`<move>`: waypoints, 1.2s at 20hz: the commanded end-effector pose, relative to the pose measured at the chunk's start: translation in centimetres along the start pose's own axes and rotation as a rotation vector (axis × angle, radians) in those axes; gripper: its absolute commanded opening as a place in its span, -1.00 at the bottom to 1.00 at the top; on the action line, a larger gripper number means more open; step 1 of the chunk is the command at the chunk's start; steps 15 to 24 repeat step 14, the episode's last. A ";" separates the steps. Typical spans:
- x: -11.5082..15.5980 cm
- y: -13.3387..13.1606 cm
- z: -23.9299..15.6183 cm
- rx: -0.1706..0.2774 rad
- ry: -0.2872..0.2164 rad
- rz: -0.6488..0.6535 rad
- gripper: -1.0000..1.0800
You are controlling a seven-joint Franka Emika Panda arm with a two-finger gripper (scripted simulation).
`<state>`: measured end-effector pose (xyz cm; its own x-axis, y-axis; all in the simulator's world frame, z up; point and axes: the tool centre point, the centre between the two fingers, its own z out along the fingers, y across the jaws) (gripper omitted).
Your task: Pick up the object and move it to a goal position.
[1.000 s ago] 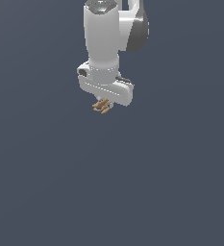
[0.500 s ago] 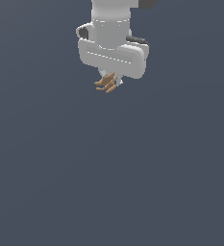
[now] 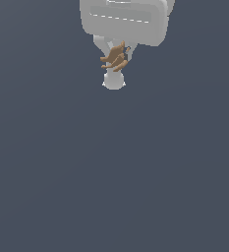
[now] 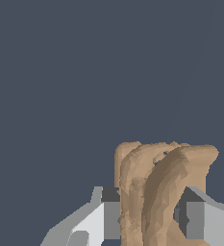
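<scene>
open grey floor, no obstacles

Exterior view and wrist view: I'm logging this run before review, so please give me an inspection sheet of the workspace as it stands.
Surface: plain dark grey-blue ground, no markings visible.
Job's things: tan-brown lobed lump, clamped between the fingers; its lobes stick out past them in the wrist view. No goal marker seen.
Clutter: nothing seen.
Grippers: white gripper near the top of the exterior view, shut on the lump; a pale rounded part shows just beneath, cannot tell what it is.
Cables: nothing seen.
Surroundings: nothing seen beyond the flat ground.
</scene>
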<state>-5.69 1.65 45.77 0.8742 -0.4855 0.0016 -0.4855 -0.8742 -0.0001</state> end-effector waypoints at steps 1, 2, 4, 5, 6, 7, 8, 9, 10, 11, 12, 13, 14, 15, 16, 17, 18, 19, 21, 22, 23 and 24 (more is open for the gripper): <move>-0.1 -0.3 -1.4 -0.001 -0.001 0.000 -1.00; -0.1 -0.4 -1.8 -0.001 -0.001 0.000 -1.00; -0.1 -0.6 -2.6 -0.001 -0.001 0.000 -1.00; -0.1 -0.7 -2.9 -0.001 -0.001 0.000 -1.00; -0.1 -0.8 -3.2 0.000 -0.002 0.000 -1.00; -0.1 -0.8 -3.4 0.000 -0.002 0.000 -1.00; 0.0 -0.9 -3.6 0.000 -0.002 0.000 -1.00; 0.0 -0.9 -3.8 0.000 -0.002 0.000 -1.00; 0.0 -0.9 -3.9 0.000 -0.002 0.000 -1.00; 0.0 -1.0 -4.0 0.000 -0.002 0.000 -1.00; 0.0 -1.0 -4.0 0.000 -0.002 0.000 -1.00; 0.0 -1.0 -4.0 0.000 -0.002 0.000 -1.00; 0.0 -1.0 -4.0 0.000 -0.002 0.000 -1.00; 0.0 -1.0 -4.0 0.000 -0.002 0.000 -1.00; 0.0 -1.0 -4.0 0.000 -0.002 0.000 -1.00; 0.0 -1.0 -4.0 0.000 -0.002 0.000 -1.00; 0.0 -1.0 -4.0 0.000 -0.002 0.000 -1.00; 0.0 -1.0 -4.0 0.000 -0.002 0.000 -1.00; 0.0 -1.0 -4.0 0.000 -0.002 0.000 -1.00; 0.0 -1.0 -4.0 0.000 -0.002 0.000 -1.00; 0.0 -1.0 -4.0 0.000 -0.002 0.000 -1.00; 0.0 -1.0 -4.0 0.000 -0.002 0.000 -1.00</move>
